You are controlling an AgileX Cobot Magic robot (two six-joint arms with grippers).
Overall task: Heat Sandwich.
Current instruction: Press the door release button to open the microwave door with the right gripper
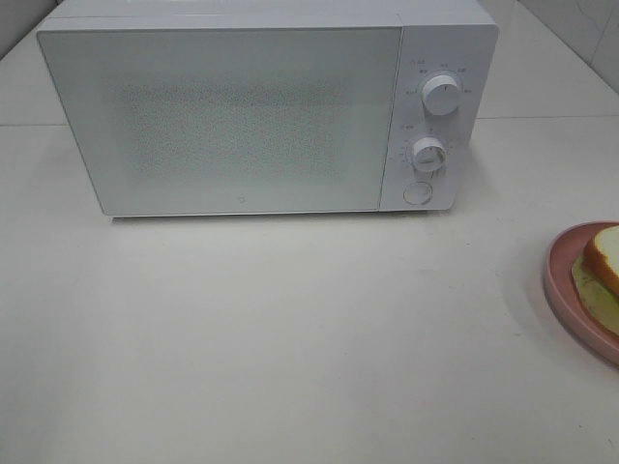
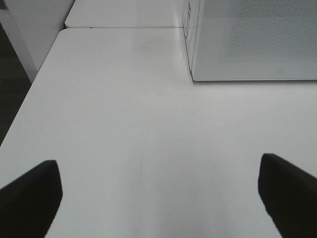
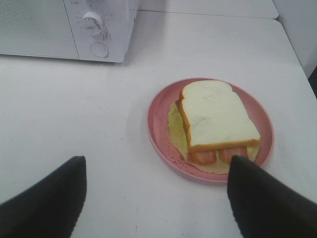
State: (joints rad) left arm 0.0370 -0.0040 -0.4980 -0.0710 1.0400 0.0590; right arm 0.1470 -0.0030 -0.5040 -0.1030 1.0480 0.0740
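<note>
The sandwich [image 3: 217, 118] of white bread with tan crust and pale green filling lies on a round pink plate [image 3: 158, 130]; in the exterior high view the sandwich [image 1: 602, 271] and plate [image 1: 566, 290] are cut off at the right edge. A white microwave [image 1: 261, 106] stands at the back with its door shut. My right gripper [image 3: 156, 198] is open, hovering just short of the plate, holding nothing. My left gripper [image 2: 158, 198] is open over bare table, left of the microwave [image 2: 252, 39]. Neither gripper appears in the exterior high view.
The microwave has two dials [image 1: 442, 97] and a round button [image 1: 417, 192] on its right panel. The white table [image 1: 290, 329] is made of joined tops, with its left edge [image 2: 29, 94] dropping off beside the left gripper.
</note>
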